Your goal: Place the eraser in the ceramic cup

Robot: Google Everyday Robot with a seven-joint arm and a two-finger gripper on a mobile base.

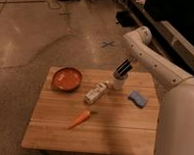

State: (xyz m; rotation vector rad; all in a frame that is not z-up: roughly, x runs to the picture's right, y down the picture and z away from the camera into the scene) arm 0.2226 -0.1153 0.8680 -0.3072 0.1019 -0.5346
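A small white ceramic cup (118, 84) stands upright on the wooden table (107, 130), right of centre near the far edge. My dark gripper (122, 69) hangs from the white arm (152, 58) and sits right above the cup, its tips well above the cup's mouth. A flat blue block (137, 98), likely the eraser, lies on the table to the right of the cup, apart from it. The gripper hides the inside of the cup.
An orange bowl (67, 78) sits at the table's far left. A white bottle (96, 93) lies on its side left of the cup. A carrot (80, 119) lies near the middle. My white body (180, 123) stands at the table's right edge.
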